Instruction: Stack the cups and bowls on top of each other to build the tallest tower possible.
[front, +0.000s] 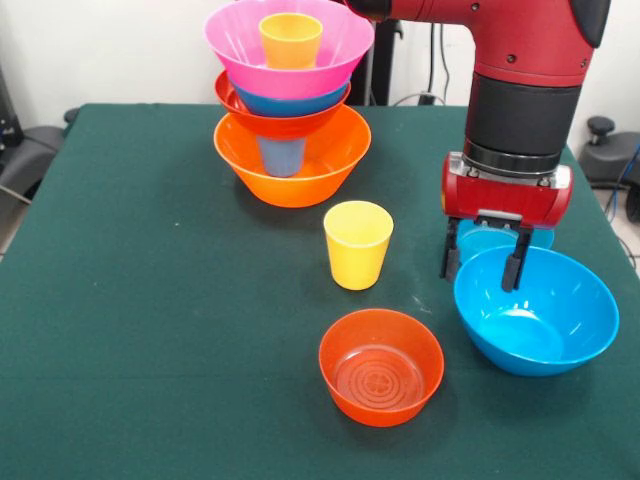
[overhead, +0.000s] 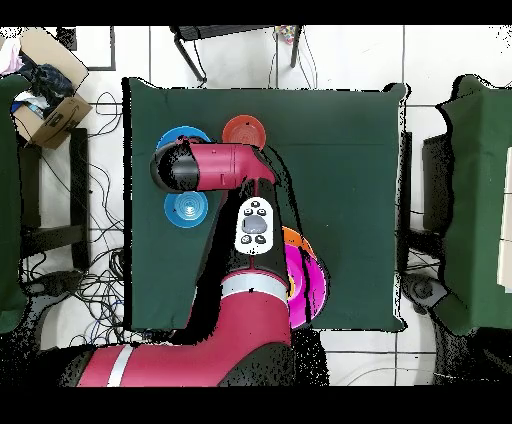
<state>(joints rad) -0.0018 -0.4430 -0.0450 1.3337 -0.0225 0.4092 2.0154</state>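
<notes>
Gripper (front: 487, 266): fingers parted, pointing down, straddling the far rim of the blue bowl (front: 537, 312); holding nothing
Blue bowl: upright, mouth up, at the table's (front: 150, 300) right; a smaller blue bowl (front: 490, 238) just behind it
Tower (front: 290, 100): upright, far centre; orange bowl (front: 292, 160) as base, pink bowl (front: 288, 50) on top holding an orange cup (front: 291, 40)
Yellow cup (front: 357, 244): upright, mouth up, mid-table
Red-orange bowl (front: 381, 366): upright, in front of the cup

Dark green bench (front: 150, 300); pink bowl (front: 335, 50) topped orange-based tower (front: 290, 110); yellow cup (front: 357, 244); red-orange bowl (front: 381, 366) showed concentric rings.
</notes>
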